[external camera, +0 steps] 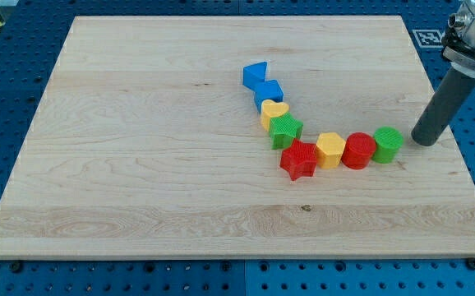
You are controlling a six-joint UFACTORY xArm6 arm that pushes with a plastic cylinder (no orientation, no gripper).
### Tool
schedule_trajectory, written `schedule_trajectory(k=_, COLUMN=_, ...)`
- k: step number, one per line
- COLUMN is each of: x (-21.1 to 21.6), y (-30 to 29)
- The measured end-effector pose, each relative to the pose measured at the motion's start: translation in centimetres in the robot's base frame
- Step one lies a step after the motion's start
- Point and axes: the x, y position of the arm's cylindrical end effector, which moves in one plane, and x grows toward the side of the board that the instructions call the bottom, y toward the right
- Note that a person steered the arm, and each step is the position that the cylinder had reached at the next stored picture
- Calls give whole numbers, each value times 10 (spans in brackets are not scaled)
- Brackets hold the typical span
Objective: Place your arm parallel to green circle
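The green circle lies on the wooden board at the right end of a curved chain of blocks. My tip rests on the board just to the view's right of the green circle, a small gap away and at about its height in the view. The dark rod rises from it toward the view's top right. To the left of the green circle sit a red circle, a yellow hexagon and a red star.
The chain goes on up and left: a green star, a yellow heart, a blue cube and another blue block. The board's right edge lies close to my tip.
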Motion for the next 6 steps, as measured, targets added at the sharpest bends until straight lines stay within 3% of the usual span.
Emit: schedule_trajectory(k=6, x=-7, y=15)
